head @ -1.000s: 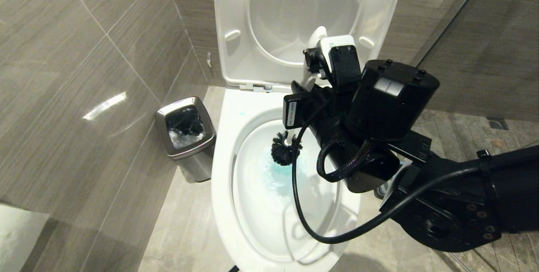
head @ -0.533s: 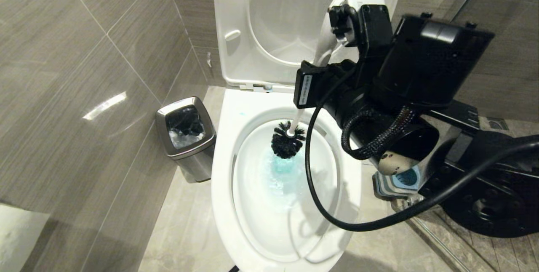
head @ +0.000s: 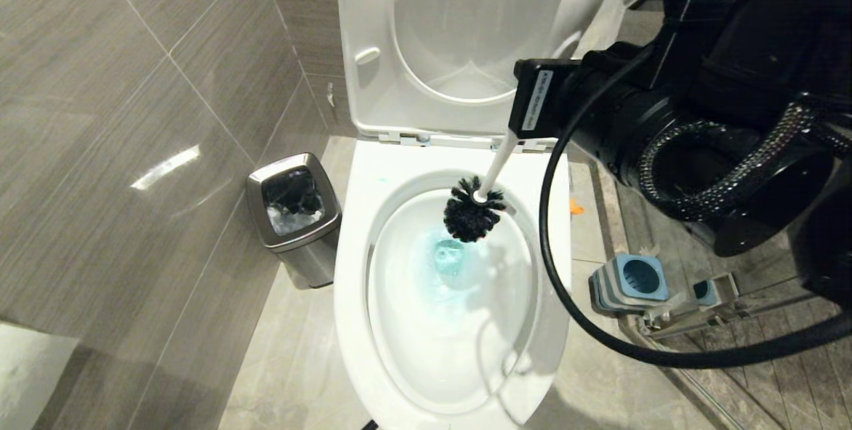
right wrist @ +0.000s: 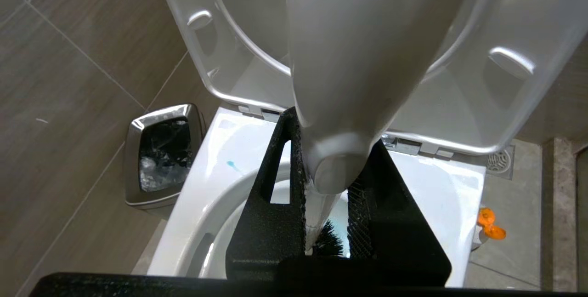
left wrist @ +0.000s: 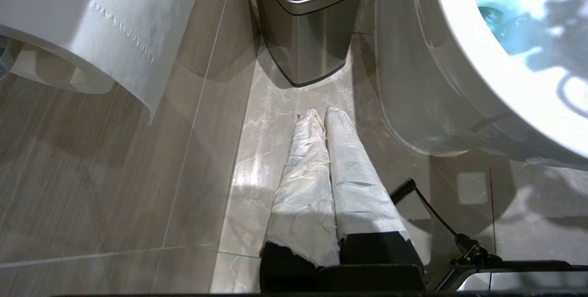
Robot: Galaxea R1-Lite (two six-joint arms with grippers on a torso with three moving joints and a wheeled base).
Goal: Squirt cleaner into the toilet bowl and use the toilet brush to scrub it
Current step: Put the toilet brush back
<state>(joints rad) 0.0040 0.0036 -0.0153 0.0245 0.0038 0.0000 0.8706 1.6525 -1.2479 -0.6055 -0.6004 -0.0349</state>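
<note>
White plastic fills my right wrist view: the toilet brush [right wrist: 340,104] handle runs straight down between the two black fingers [right wrist: 266,214] of my right pincer [right wrist: 326,223], which is clamped on it. From the head camera I see that pincer [head: 532,107] up at the right, above the back of the toilet bowl [head: 353,283], with the slim handle slanting down and leftward from it. The black bristle head of the brush [head: 474,214] hangs over the rear part of the basin, just above the water; I cannot tell whether it touches the ceramic.

I see the cleaner [head: 449,260] as a turquoise tint in the water right below the bristles, plus a small teal spot [right wrist: 232,165] on the flat rim at the left rear. The seat and lid [head: 373,50] stand raised against the wall.

A small steel bin [head: 293,214] sits on the floor left of the bowl, close to the tiled wall. The blue-and-grey brush holder [head: 629,283] stands on the floor to the right of the bowl.

My left pincer [left wrist: 328,122] is parked low beside the bowl, pointing at the floor near the bin, its wrapped fingers [left wrist: 305,173] pressed together and empty.
</note>
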